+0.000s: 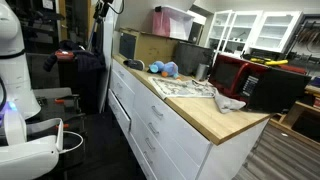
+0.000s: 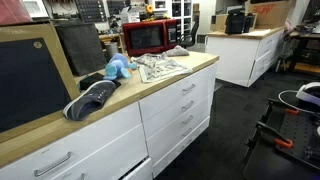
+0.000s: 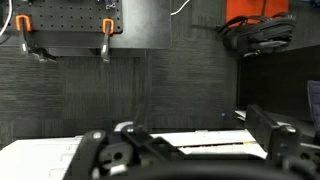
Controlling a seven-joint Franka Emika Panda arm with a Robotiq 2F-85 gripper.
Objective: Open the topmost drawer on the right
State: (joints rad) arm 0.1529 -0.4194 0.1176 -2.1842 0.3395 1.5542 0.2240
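Observation:
The white cabinet with a wooden top shows in both exterior views. The topmost drawer (image 2: 180,88) of its right stack is a shallow white front with a small handle, and it looks closed. It also shows in an exterior view (image 1: 160,108). My gripper (image 3: 195,138) shows in the wrist view and the first exterior view. Its two dark fingers stand wide apart, open and empty. It points over dark carpet, with pale flat white edges between the fingers. I cannot tell what these edges belong to. The gripper is far from the drawer.
The countertop carries a red microwave (image 2: 150,37), newspapers (image 2: 160,68), a blue soft toy (image 2: 117,68) and a dark shoe (image 2: 92,98). A black frame with orange clamps (image 3: 65,30) and a backpack (image 3: 262,30) stand on the dark floor. White robot parts (image 1: 15,70) stand at the image edge.

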